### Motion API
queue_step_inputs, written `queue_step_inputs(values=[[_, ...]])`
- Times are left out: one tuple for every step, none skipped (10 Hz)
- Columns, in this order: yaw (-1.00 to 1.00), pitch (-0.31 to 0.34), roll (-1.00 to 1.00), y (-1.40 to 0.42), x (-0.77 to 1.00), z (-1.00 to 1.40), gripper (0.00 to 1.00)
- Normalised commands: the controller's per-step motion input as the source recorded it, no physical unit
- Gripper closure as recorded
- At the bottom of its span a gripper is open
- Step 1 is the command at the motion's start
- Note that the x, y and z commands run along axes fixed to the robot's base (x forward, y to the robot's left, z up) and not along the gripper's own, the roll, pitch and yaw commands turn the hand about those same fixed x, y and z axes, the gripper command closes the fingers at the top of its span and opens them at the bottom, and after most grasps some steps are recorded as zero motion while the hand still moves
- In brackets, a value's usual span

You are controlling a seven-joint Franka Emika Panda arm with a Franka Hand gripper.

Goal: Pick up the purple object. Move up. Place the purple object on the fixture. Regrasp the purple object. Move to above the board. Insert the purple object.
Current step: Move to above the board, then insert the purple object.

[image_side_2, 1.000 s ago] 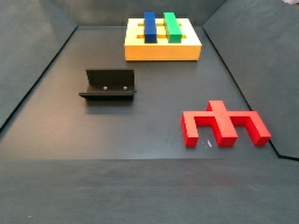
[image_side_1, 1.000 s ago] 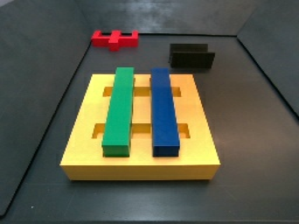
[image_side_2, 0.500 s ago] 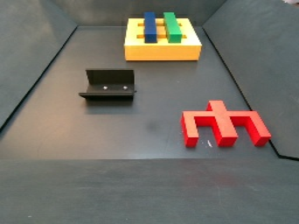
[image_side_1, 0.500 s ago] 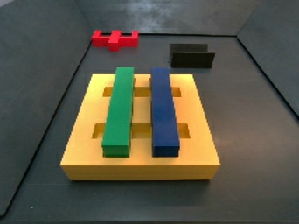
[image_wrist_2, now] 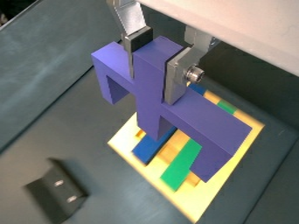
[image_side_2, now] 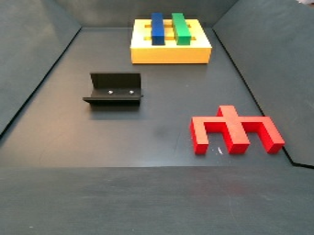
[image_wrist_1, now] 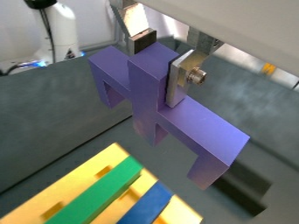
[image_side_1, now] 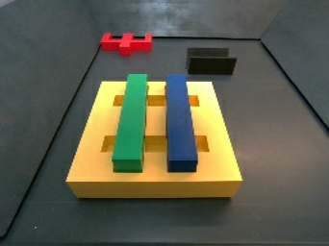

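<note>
Only the wrist views show the hand [image_wrist_2: 159, 61], its plates clamped on the purple object [image_wrist_2: 176, 109] held above the yellow board [image_wrist_2: 222, 166]. Both side views miss them, showing the board [image_side_1: 154, 178], fixture [image_side_2: 114, 89] and red piece [image_side_2: 236, 130] on the desk [image_side_2: 147, 138].

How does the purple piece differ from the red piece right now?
The purple piece is clamped between the pincer fingers, in the air above the yellow board; the red piece lies flat on the floor, untouched. The purple piece shows only in the wrist views, the red piece only in the side views. Both are blocky shapes with prongs off a central bar.
</note>
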Motion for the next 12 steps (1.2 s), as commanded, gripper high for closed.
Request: queue_step_inputs(values=[[0.0,-0.001,-0.77,0.0,-0.08,0.01,1.0],[0.0,-0.016,-0.53,0.01,-0.06,0.0,1.0],[0.0,-0.018,-0.3,0.0,-0.04,0.0,1.0],[0.15,-0.087,-0.09,-0.23,-0.09,-0.31,1.0],[0.16,-0.097,-0.03,-0.34,-0.07,-0.48,1.0],[0.19,-0.101,0.0,-0.43,-0.05,-0.59,1.0],[0.21,-0.123,-0.03,-0.45,-0.07,-0.56,1.0],[0.2,-0.126,0.0,-0.45,0.0,-0.45,1.0],[0.2,-0.06,0.1,-0.5,0.11,-0.36,1.0],[0.2,-0.086,0.16,-0.51,0.09,-0.43,1.0],[0.17,-0.107,0.16,-0.37,0.03,-0.48,1.0],[0.16,-0.087,0.16,-0.29,0.14,-0.49,1.0]])
